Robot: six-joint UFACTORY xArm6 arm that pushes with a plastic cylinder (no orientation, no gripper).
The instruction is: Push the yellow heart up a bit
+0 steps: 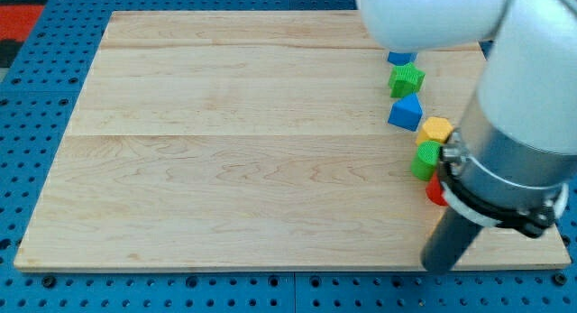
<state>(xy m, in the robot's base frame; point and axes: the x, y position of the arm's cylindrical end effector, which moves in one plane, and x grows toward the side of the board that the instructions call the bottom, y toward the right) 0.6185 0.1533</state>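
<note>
1. My tip [439, 266] rests on the board [234, 142] near its bottom edge, at the view's lower right. I judge it sits there so it can get below the blocks and shove upward.
2. I have no fingers to part or close, only the rod, and it touches no block that I can make out.
3. The blocks stand in a loose column along the board's right side, above my tip: a blue block [401, 57] half hidden by my arm, a green star [407, 78], a blue wedge-like block [406, 113], then a yellow hexagon [435, 129].
4. Just below the hexagon is a green block [425, 160], and a red block [435, 192] peeks from behind my arm.
5. The heart is small and warm yellow, nearly all of it cut off by my arm, so its lobes are hard to read. It lies up and slightly left of my tip, with green and red beyond.
6. A straight push up would hit the heart first, I judge.
</note>
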